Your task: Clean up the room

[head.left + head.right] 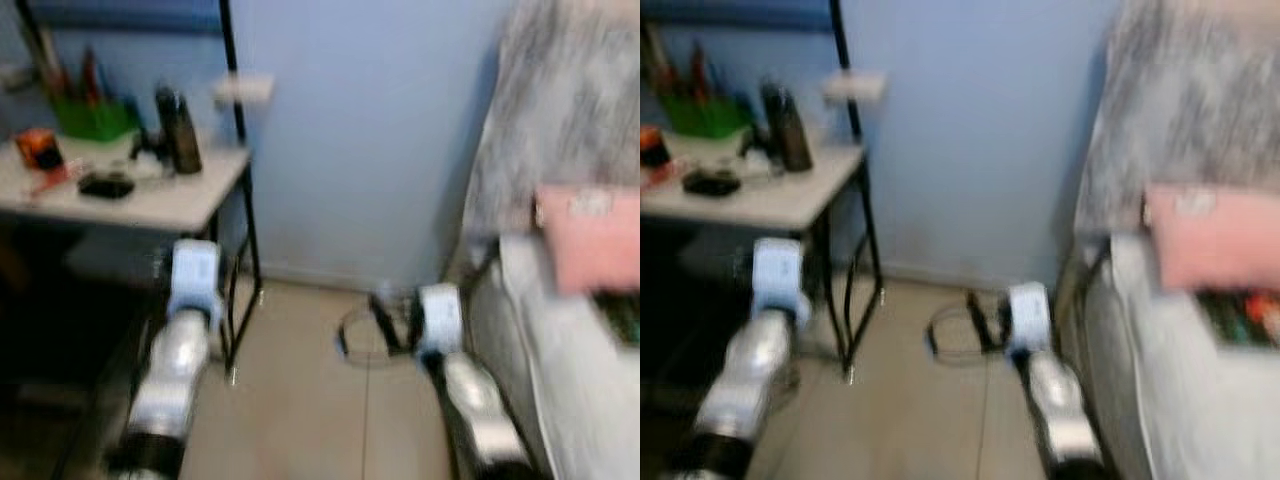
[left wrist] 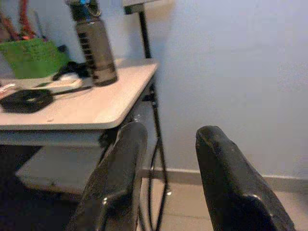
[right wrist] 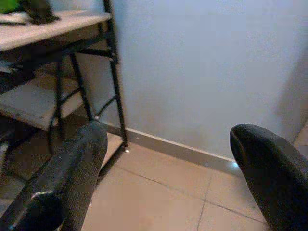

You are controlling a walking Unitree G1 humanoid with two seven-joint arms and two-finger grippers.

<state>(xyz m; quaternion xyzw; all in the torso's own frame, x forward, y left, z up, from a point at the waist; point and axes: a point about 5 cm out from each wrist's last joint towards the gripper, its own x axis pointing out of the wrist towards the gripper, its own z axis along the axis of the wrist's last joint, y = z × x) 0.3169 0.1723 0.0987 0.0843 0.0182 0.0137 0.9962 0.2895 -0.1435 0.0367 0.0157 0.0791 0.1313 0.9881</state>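
Head views are motion-blurred, so detail is limited. Landmark: the white-topped desk on a black metal frame (image 1: 190,205), standing against the pale blue wall (image 1: 370,130). On the desk: a dark cylindrical bottle (image 2: 94,48) upright near the corner closest to the wall gap, long axis vertical, cap up; a green bin holding red-handled items (image 2: 30,57) behind it toward the desk's back; a flat black oval object (image 2: 25,99) lying toward the front edge; an orange item (image 1: 38,147) further along the desk, too blurred to identify. At the right gripper, off the floor (image 1: 300,400), is a loop of dark cable (image 1: 365,335); which way its ends run is unclear. A pink flat item (image 1: 590,238) rests on the pale bed (image 1: 545,370), well apart from the desk; orientation not readable. Progress: loose things sit on desk and bed, nothing is carried; whether any of them already sits in its final place can't be settled from this. Left gripper (image 2: 166,159) hangs at about desk-top height just off the desk's corner, fingers spread, empty. Right gripper (image 3: 168,159) is high over the floor, facing the wall past the desk's legs, fingers wide apart, empty.
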